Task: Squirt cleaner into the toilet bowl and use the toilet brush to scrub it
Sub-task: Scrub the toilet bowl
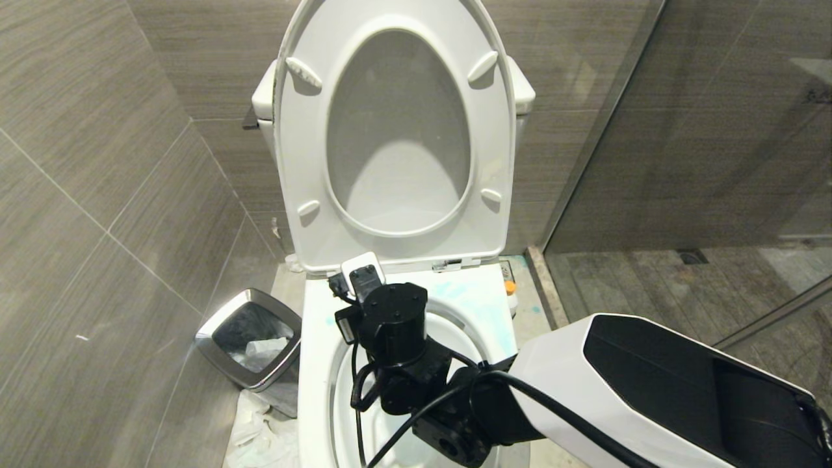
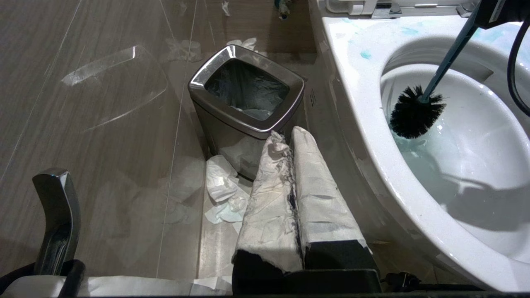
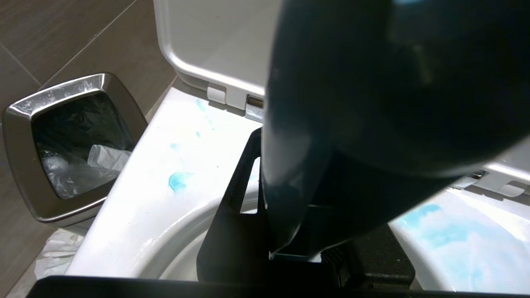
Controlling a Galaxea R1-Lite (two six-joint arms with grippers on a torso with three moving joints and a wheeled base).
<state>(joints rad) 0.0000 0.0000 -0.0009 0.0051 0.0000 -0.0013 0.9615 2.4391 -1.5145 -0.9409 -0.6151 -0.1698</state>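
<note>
The toilet bowl (image 1: pixel 313 364) stands with its seat and lid (image 1: pixel 396 130) raised. My right arm (image 1: pixel 396 344) reaches down over the bowl; its fingers are hidden in the head view. The right gripper (image 3: pixel 290 231) is shut on the dark teal handle of the toilet brush (image 3: pixel 352 82). The handle (image 2: pixel 449 54) slants down into the bowl, and the black bristle head (image 2: pixel 414 114) rests against the inner wall just above the blue-tinted water (image 2: pixel 418 159). Pale blue cleaner (image 3: pixel 178 181) is dabbed on the rim (image 2: pixel 364 124). My left gripper (image 2: pixel 288 136) is shut and empty, low beside the toilet.
A square steel waste bin (image 1: pixel 250 338) with a liner stands on the floor left of the toilet, and crumpled tissue (image 2: pixel 221 184) lies in front of it. Tiled wall closes the left side. A glass shower partition (image 1: pixel 650 130) runs along the right.
</note>
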